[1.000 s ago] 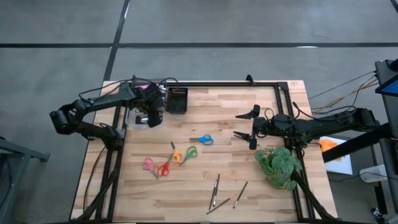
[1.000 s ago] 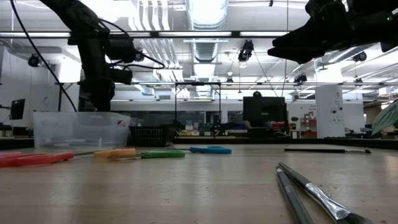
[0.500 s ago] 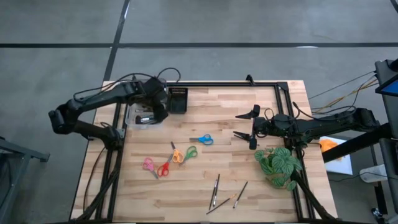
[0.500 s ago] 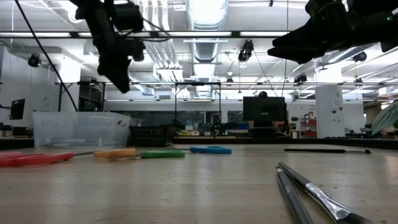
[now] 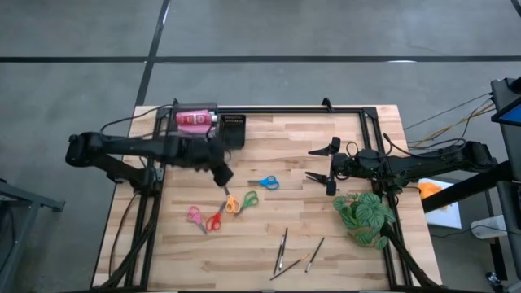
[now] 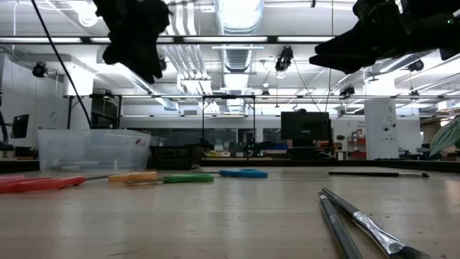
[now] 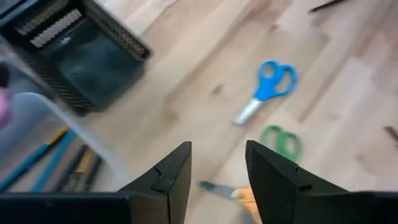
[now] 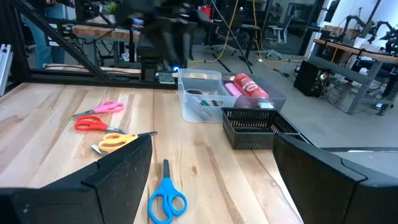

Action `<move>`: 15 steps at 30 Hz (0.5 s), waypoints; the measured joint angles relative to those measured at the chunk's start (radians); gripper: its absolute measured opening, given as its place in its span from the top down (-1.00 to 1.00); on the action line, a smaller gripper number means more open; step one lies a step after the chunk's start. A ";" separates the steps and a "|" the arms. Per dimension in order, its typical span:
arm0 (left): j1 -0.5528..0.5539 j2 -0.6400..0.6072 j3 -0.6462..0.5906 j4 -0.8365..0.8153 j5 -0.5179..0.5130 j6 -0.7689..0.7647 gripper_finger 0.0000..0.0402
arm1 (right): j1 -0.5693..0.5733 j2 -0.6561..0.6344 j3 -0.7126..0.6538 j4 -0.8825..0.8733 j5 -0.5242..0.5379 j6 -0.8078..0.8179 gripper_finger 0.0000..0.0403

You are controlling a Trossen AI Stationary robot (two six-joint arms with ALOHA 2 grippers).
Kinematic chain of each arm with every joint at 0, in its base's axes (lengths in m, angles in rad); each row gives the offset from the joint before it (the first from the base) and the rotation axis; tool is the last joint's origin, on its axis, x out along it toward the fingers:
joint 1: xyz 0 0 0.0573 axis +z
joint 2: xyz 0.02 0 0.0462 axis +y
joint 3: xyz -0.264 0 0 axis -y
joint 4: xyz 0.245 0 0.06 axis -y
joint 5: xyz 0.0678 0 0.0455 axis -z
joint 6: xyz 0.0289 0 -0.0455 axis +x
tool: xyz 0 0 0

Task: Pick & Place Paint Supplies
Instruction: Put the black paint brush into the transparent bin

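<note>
Several pairs of scissors lie flat mid-table: blue (image 5: pixel 264 181), green (image 5: pixel 249 198), orange (image 5: pixel 232 203), red (image 5: pixel 214 220) and pink (image 5: pixel 194 215). Thin brushes (image 5: pixel 282 249) lie near the front edge. Brushes lie in the clear tub (image 5: pixel 181 140) at the far left, and a pink bottle in the grey tub behind it. My left gripper (image 5: pixel 224 177) hangs open above the table, between the tub and the scissors, with nothing between its fingers (image 7: pixel 171 177). My right gripper (image 5: pixel 320 162) waits open at the right, above the table.
A black mesh tray (image 5: pixel 233 131) stands beside the tub at the far edge. A green leafy plant (image 5: pixel 365 216) sits at the right near my right arm. Bare wood lies between the blue scissors and the right gripper and along the near left.
My left gripper has risen from over the clear tub and swung toward the table's right and near side, rolling as it went. It now hangs over the wood just beside the orange and green scissors. Its fingers keep the same gap.
</note>
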 joint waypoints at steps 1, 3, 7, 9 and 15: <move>-0.044 0.003 0.000 0.008 -0.030 -0.039 0.23 | 0.000 0.000 0.000 0.000 0.000 0.000 -0.64; -0.125 0.012 0.000 0.024 -0.087 -0.113 0.23 | 0.000 0.001 0.000 0.000 0.000 0.000 -0.64; -0.258 0.048 0.000 0.064 -0.178 -0.238 0.23 | 0.000 0.001 0.000 0.000 0.000 0.000 -0.64; -0.314 0.076 0.000 0.087 -0.217 -0.289 0.23 | 0.000 0.001 0.000 0.000 0.000 0.000 -0.64; -0.418 0.187 0.000 0.234 -0.292 -0.401 0.23 | 0.000 0.001 0.000 0.000 0.000 0.000 -0.64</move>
